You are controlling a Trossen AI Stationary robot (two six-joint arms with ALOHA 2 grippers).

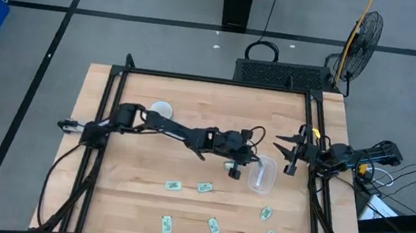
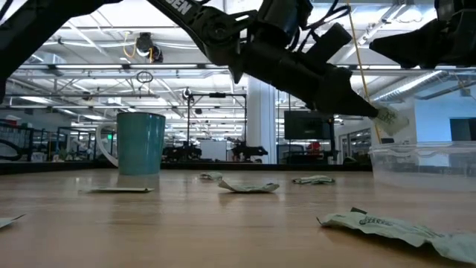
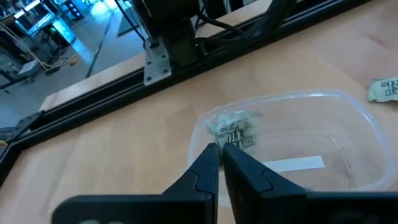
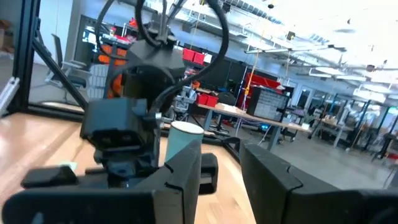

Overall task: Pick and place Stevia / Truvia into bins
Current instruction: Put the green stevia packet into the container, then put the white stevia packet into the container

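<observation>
The left end effector [image 3: 221,152] is pressed together on one Stevia packet [image 3: 233,129], pinching its near edge so the crumpled packet hangs forward over the rim of the clear bin [image 3: 367,121]; the low view shows it held above the tabletop [image 1: 127,194], just at the bin's wall. The step in hand looks like the drop, and doing it well means carrying the packet a little further so it sits over the bin's open middle rather than its rim, since a light, creased packet released at the edge could catch on the wall or slide back out. Opening should come only once the packet is clearly inside the rim line, and low enough that it does not flutter. The fingers should stay clear of the thin plastic wall, which would probably shift if nudged. The right end effector [image 4: 221,177] waits spread open near the table's right edge, just beside the bin. Other packets [image 1: 205,187] lie scattered on the tabletop nearer the front, some close to the bin, and a mug [image 2: 140,143] stands toward the back left.
</observation>
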